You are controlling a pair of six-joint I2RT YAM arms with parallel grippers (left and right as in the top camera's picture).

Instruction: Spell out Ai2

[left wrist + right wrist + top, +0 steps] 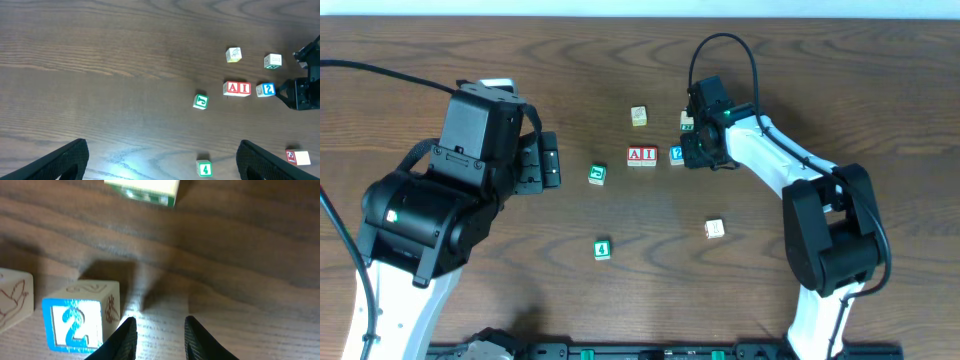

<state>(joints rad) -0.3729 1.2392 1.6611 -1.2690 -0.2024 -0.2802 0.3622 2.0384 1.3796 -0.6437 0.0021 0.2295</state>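
Low in the right wrist view, the 2 cube (75, 325) sits just left of the narrowly parted, empty right fingers (125, 340).

Bright, even light from above. Glare sheens the tabletop (132, 162) in my left wrist view; beyond my right pincer (160, 326), the far green-edged cube (142, 190) blurs.

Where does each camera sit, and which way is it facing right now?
Overhead: above the table, looking straight down; left gripper and right gripper both show.
Left wrist: raised, angled down toward the A cube and I cube; own open fingers at bottom corners.
Right wrist: close to the tabletop; own fingers beside the 2 cube.
Shared: all three see the 2 cube.
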